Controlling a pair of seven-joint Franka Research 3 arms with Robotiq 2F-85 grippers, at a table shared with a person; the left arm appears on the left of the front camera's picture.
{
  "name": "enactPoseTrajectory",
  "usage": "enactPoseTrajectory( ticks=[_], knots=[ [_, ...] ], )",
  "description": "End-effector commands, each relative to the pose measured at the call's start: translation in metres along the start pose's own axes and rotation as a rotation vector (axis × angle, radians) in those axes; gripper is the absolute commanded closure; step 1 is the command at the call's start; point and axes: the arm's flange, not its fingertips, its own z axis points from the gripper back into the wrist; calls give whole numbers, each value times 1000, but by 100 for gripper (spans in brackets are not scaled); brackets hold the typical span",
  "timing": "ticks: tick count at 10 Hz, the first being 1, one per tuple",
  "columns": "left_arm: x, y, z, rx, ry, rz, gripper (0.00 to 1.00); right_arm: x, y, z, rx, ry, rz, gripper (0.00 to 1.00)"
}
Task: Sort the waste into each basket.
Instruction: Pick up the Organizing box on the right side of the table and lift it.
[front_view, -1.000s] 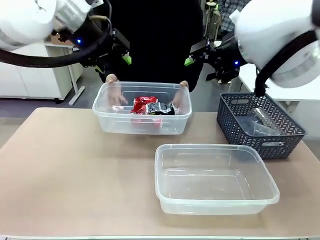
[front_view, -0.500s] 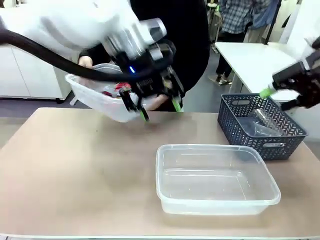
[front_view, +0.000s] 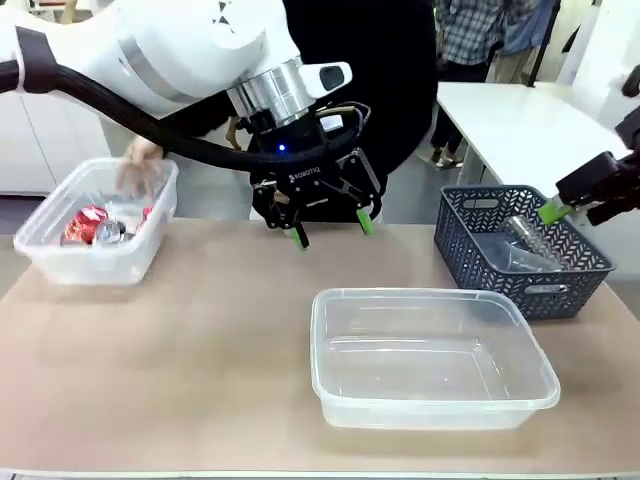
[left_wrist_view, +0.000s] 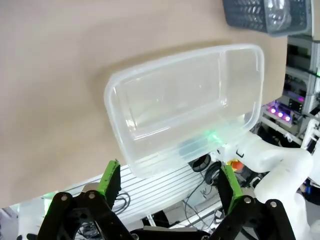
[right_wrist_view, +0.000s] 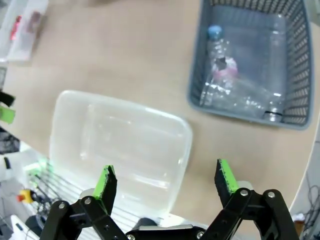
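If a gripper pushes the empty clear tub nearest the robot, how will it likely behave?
The empty clear tub probably slides easily: nothing weighs it down on the smooth table. Its thin clear walls would likely flex if pinched. Broad and low, it seems unlikely to tip.

A: What's the room like?
B: Tan table (front_view: 150, 350) up front, grey floor (front_view: 415, 200) beyond it.
A: Any furniture?
B: White table (front_view: 500, 110) far right, white cabinet (front_view: 30, 140) far left. Bright, even light.
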Motion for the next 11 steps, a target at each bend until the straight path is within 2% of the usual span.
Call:
enactPoseTrajectory(
  ticks=[1,2,3,4,5,7,9,10,11],
  knots=[
    [2,-3,-15,1,32,-7,0,1,6,-1,-31,-4,36,0],
    [-5,-3,-22,80,-25,2,0,-7,19,-24,-109,252,90,0],
    [-15,3,-36,62,63,-38,0,-27,23,-46,-144,457,142,0],
    [-23,8,-59,77,118,-24,0,-47,25,-69,-158,561,128,0],
    [-29,10,-80,98,150,-6,0,-65,26,-92,-190,617,91,0],
    [-37,17,-125,160,232,32,0,-102,17,-138,-190,675,5,0],
    [-36,29,-155,248,255,90,0,-129,3,-189,-172,549,-102,0],
    [-34,29,-157,264,228,90,0,-140,-4,-209,-162,535,-130,0],
    [-33,29,-156,260,219,81,0,-151,-11,-227,-208,522,-143,0]
  ],
)
